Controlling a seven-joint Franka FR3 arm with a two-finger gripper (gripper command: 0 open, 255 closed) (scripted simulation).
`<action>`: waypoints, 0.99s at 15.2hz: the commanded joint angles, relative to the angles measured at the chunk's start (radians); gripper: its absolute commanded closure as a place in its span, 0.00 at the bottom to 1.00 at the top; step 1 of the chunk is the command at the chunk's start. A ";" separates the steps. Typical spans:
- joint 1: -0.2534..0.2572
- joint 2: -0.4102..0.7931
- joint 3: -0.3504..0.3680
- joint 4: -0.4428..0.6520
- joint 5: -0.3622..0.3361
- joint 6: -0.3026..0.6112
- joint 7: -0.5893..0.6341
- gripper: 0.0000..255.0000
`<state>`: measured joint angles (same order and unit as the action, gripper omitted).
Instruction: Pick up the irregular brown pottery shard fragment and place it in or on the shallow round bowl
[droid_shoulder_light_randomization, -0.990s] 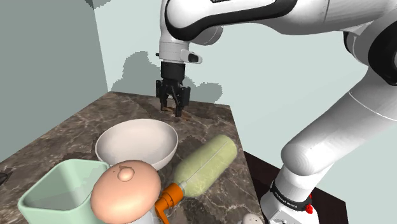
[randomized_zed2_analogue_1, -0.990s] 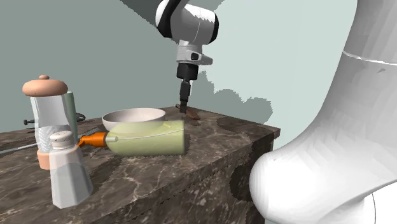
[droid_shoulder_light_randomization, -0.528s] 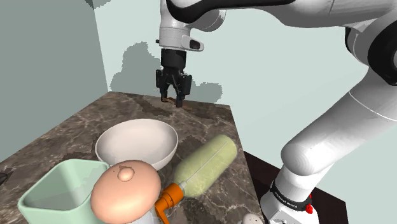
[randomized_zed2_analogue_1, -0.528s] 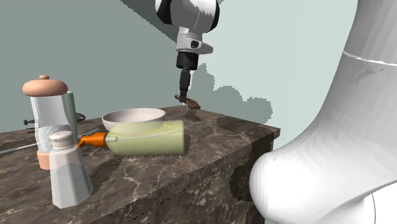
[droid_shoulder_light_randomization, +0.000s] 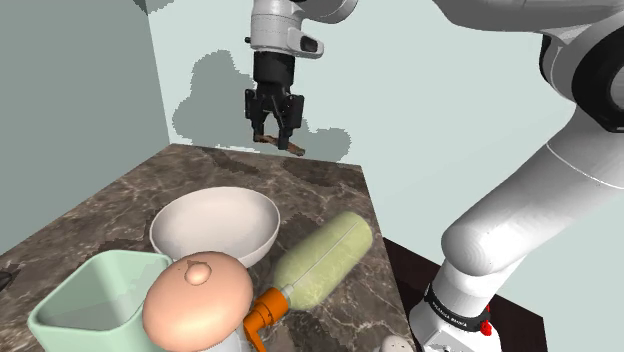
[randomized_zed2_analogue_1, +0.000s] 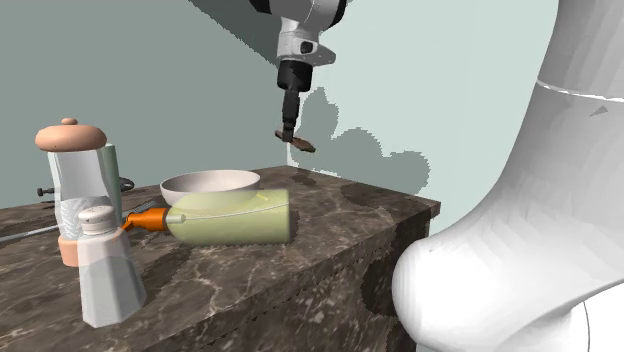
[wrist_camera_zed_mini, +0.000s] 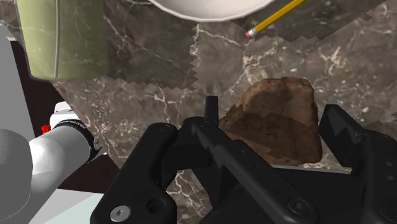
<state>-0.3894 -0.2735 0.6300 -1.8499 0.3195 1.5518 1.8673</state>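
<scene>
Your fingers (wrist_camera_zed_mini: 347, 137) clench the shard (wrist_camera_zed_mini: 280, 118) above the counter (droid_shoulder_light_randomization: 330, 200); carry it level over the bowl (droid_shoulder_light_randomization: 215, 228), then lower gently.

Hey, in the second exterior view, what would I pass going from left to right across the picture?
Clear jar with a pink lid → white bowl → brown shard, held in the pincer above the counter → the arm's large white body.
</scene>
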 joint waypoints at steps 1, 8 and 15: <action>0.007 0.010 0.019 0.025 0.000 -0.009 0.031 1.00; 0.059 0.096 0.164 0.117 -0.021 0.021 0.237 1.00; 0.110 0.217 0.286 0.188 -0.098 0.072 0.413 1.00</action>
<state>-0.2822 -0.0626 0.9102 -1.6549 0.2252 1.6102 2.2723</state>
